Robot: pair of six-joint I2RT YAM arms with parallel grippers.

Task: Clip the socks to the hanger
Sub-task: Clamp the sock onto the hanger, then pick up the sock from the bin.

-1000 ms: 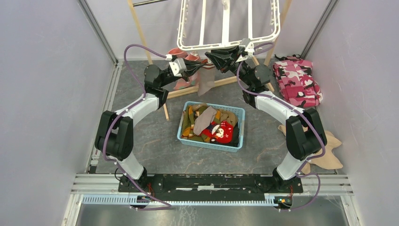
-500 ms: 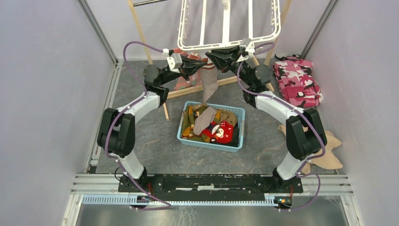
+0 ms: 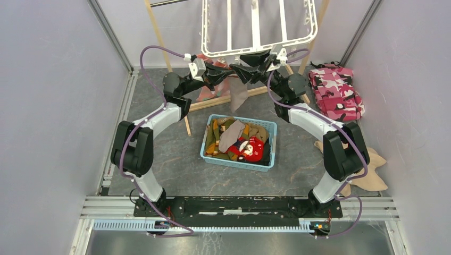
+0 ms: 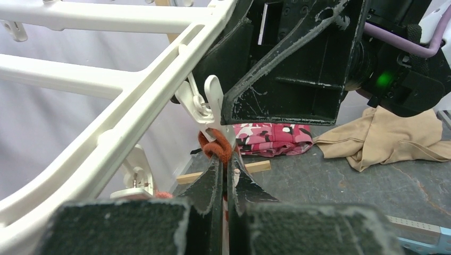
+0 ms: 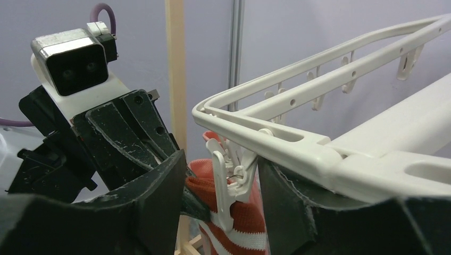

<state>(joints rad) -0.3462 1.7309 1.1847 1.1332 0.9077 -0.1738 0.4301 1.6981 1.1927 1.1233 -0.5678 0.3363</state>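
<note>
Mid-table: basket (image 3: 237,161), socks (image 3: 240,141) inside. Behind basket: hanger (image 3: 256,26) overhead, wooden stand (image 3: 158,37) at its left. At clip (image 5: 220,186) on hanger's near rim: one sock (image 3: 239,94), left gripper (image 3: 230,72) and right gripper (image 3: 245,68) either side. Right of basket: camouflage cloth (image 3: 336,90) behind, tan garment (image 3: 367,172) in front.

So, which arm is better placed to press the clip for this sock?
Right, probably. The right gripper stands open around the clip on the hanger rim, while the left gripper is shut on the sock cuff, holding it up at that clip.
</note>
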